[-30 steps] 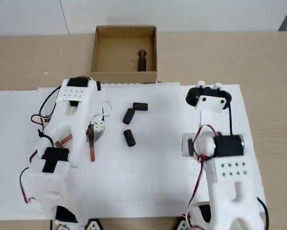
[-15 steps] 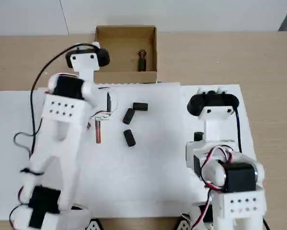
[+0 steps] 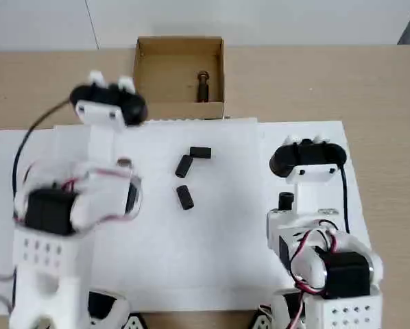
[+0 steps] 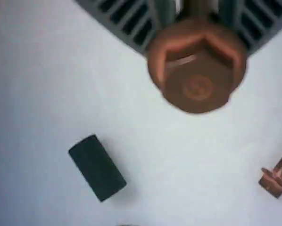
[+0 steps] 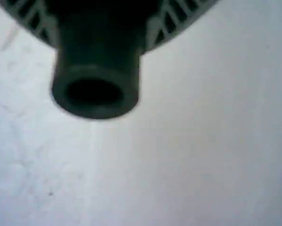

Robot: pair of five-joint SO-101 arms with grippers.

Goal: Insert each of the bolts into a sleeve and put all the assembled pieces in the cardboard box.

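now left gripper (image 4: 197, 8) clamps bolt (image 4: 196, 70), right gripper (image 5: 98, 19) apparently sleeve (image 5: 96, 89), above white sheet (image 3: 212, 253).

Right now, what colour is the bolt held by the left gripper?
Copper brown; the bolt shows best in the left wrist view.

Soft, even light is coming from overhead in the high view, brightening the white mat (image 3: 212, 260) almost to glare and leaving only faint, short shadows beside the loose sleeves (image 3: 184, 197), while the left arm (image 3: 99, 147) is smearing at its edges. In the wrist views the held bolt (image 4: 196, 70) and the held sleeve (image 5: 95, 89) are sitting too near to focus, and a pale shadow is perhaps spreading on the surface beneath each.
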